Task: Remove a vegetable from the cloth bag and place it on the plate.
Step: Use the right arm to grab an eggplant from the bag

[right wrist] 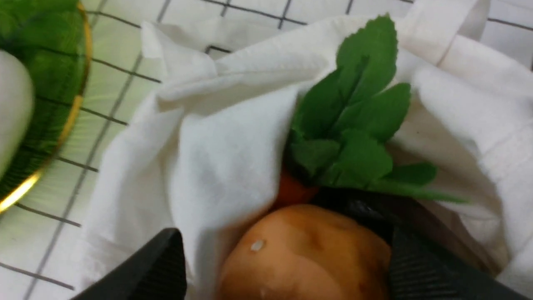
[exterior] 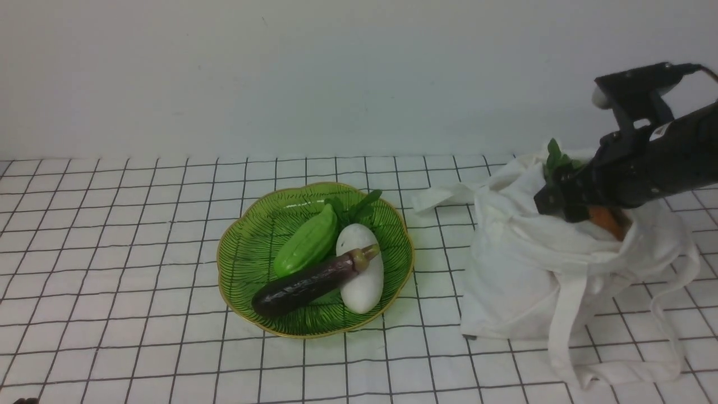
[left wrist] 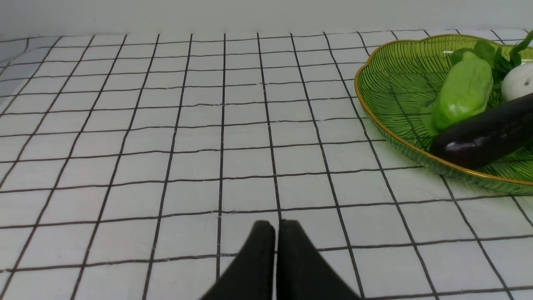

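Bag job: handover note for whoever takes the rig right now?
Left pincer: shut, empty, over the checked tabletop, apart from the plate.
Right pincer: open at the mouth of the bag, straddling an orange vegetable, gripping nothing. Leaves stick out beside it.
Plate: already holds a long eggplant, a green gourd and a white vegetable.
Done: reach to the bag.
Still to do: close on a vegetable, lift it out, set it on the plate.
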